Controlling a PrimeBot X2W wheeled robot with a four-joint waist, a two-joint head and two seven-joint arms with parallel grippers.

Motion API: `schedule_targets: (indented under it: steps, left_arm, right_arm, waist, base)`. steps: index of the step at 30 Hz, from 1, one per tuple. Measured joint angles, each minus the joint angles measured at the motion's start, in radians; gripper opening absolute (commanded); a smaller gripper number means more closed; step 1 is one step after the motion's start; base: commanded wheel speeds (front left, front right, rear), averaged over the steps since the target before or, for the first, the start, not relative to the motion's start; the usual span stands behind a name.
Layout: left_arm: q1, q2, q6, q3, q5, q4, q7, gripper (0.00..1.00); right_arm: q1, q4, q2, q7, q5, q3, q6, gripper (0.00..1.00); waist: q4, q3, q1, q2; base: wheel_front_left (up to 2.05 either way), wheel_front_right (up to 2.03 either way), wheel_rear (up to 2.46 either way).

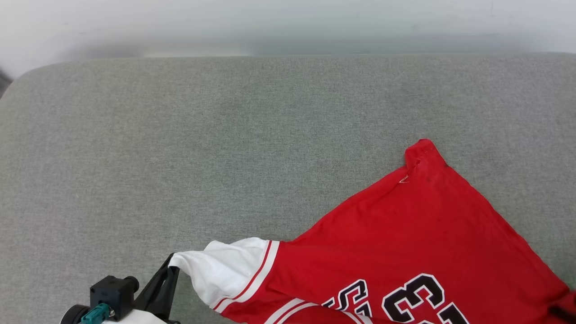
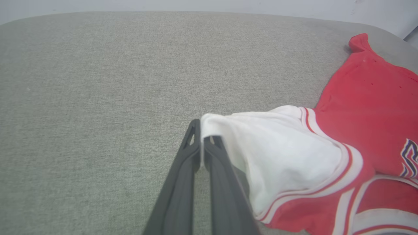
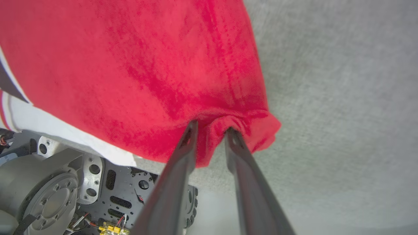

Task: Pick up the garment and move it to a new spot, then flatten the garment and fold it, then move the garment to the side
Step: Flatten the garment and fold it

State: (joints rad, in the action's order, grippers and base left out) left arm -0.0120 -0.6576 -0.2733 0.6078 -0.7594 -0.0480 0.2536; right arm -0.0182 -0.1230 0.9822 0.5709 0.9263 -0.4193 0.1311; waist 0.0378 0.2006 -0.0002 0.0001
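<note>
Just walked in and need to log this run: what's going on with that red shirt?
The robot has the garment, a red number 23 jersey, gripped in one place. Its left gripper pinches the edge of the white sleeve, and its right gripper is opening at a bunched red edge. The rest lies loosely spread on the grey padded surface, not yet flattened or folded.

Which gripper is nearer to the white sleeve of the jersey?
Left. The left gripper pinches the white sleeve; the right gripper is opening at a red corner of the garment, away from it.
</note>
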Motion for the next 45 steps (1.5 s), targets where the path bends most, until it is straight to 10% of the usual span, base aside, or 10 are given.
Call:
schedule_targets:
  steps: [11, 20, 36, 38, 39, 45]
  left_arm:
    - [-0.040, 0.007, 0.007, 0.016, 0.020, -0.003, -0.008, 0.00]
    - [-0.140, 0.061, 0.036, 0.047, 0.055, 0.012, -0.010, 0.00]
    - [-0.239, 0.119, 0.064, 0.065, 0.095, 0.035, -0.003, 0.00]
    - [-0.239, 0.122, 0.064, 0.064, 0.095, 0.043, -0.003, 0.00]
    - [-0.239, 0.123, 0.067, 0.062, 0.095, 0.048, -0.002, 0.00]
    - [-0.239, 0.107, 0.070, 0.042, 0.095, 0.062, 0.002, 0.00]
  right_arm:
    - [-0.247, 0.229, 0.066, 0.070, -0.105, 0.126, 0.000, 1.00]
    - [-0.660, 0.188, -0.051, 0.298, -0.213, -0.181, 0.000, 1.00]
    - [-0.910, -0.121, -0.125, 0.270, -0.174, -0.481, -0.002, 1.00]
    - [-0.924, -0.130, -0.125, 0.254, -0.155, -0.500, -0.002, 0.67]
    - [-0.925, -0.136, -0.127, 0.239, -0.147, -0.507, -0.002, 0.00]
    - [-0.944, -0.157, -0.152, 0.099, -0.133, -0.550, 0.000, 0.00]
  waist:
    - [0.034, 0.021, 0.0001, 0.0000]
    - [0.106, 0.117, 0.0003, 0.0000]
    - [0.185, 0.257, 0.0003, 0.0000]
    - [0.182, 0.257, 0.0003, 0.0000]
    - [0.180, 0.255, 0.0003, 0.0000]
    - [0.160, 0.208, 0.0003, 0.0000]
  base:
    - [0.00, 0.00, 0.00]
    - [0.00, 0.00, 0.00]
    - [0.00, 0.00, 0.00]
    - [0.00, 0.00, 0.00]
    - [0.00, 0.00, 0.00]
    - [0.00, 0.00, 0.00]
